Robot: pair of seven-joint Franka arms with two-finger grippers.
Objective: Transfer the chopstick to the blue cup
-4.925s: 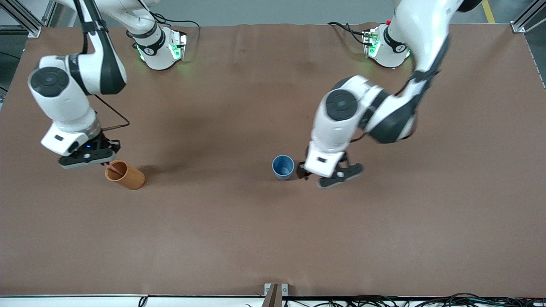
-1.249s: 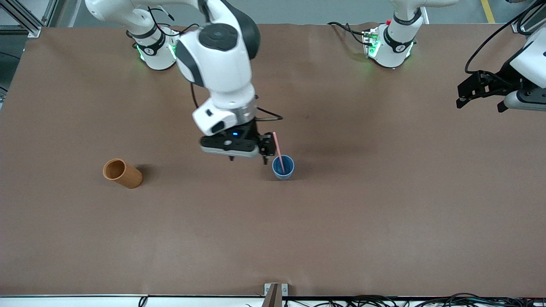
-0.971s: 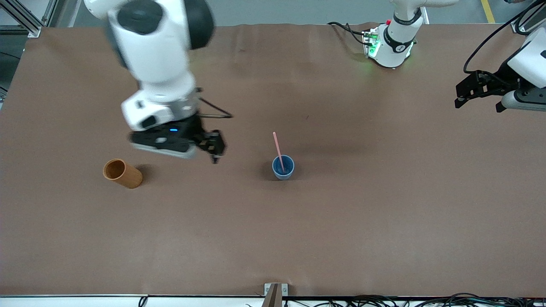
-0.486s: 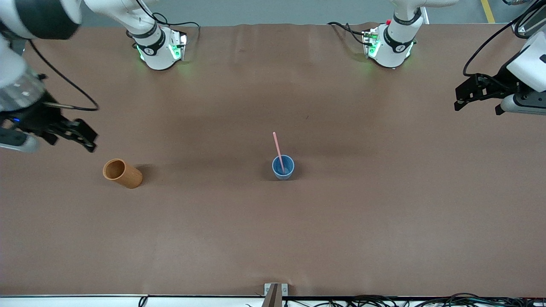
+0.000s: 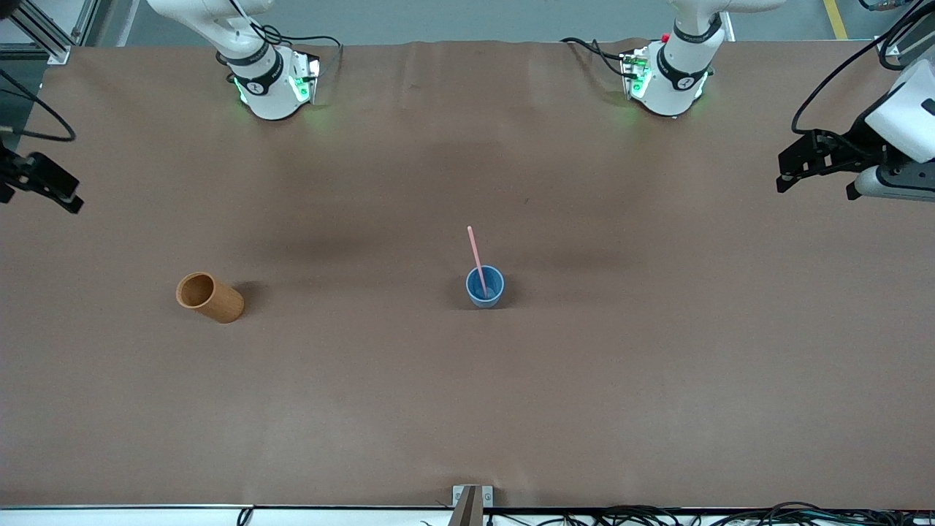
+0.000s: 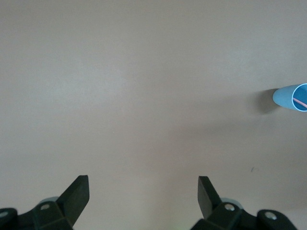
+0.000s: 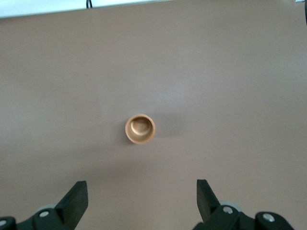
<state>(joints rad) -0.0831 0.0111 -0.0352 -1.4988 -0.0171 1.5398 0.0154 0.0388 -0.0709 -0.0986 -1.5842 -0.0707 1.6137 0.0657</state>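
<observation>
Front view: the pink chopstick point(image 5: 475, 252) stands tilted in the blue cup point(image 5: 485, 286) at frame centre, nothing gripping it. A second ago the right gripper point(image 5: 40, 184) was only just off the cup, with the stick freshly let go; now it has swung out to the upper left edge of the frame, mostly cut off, over the table point(image 5: 467, 409) edge at the right arm's end. The left gripper point(image 5: 811, 157) waits at the upper right edge, same spot as before. The orange-brown cup point(image 5: 210, 297) sits at mid left, empty (source cup, I'd judge). Transfer looks done, arms just clearing out. Left wrist view: left gripper point(image 6: 143, 194) fingers spread wide with nothing between, bare table below; blue cup point(image 6: 292, 97) with a pink sliver inside sits at the right edge of frame, well apart from the fingers. Right wrist view: right gripper point(image 7: 142, 196) fingers also wide and empty, orange-brown cup point(image 7: 140, 128) seen from above at frame centre, empty; blue cup and chopstick not visible here.
</observation>
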